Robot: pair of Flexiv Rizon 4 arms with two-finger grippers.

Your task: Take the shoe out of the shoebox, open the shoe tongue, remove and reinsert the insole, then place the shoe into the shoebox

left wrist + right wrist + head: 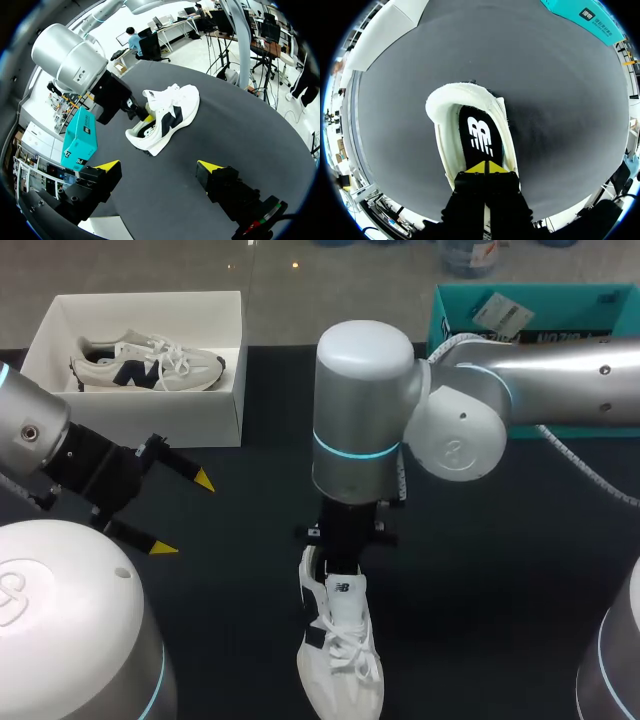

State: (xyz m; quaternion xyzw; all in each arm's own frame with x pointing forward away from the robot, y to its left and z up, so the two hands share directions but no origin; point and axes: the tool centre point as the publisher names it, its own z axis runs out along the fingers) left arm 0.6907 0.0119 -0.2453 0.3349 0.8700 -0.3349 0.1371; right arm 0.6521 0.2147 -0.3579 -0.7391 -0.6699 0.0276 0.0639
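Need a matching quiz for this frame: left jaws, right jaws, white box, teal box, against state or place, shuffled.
1. left jaws
2. right jaws
3. white box
4. teal box

A. at the far right of the table
B. shut, tips inside the loose shoe
C. holds the other shoe
D. open, over bare table

Pairs: 1-D, 2-B, 3-C, 4-A
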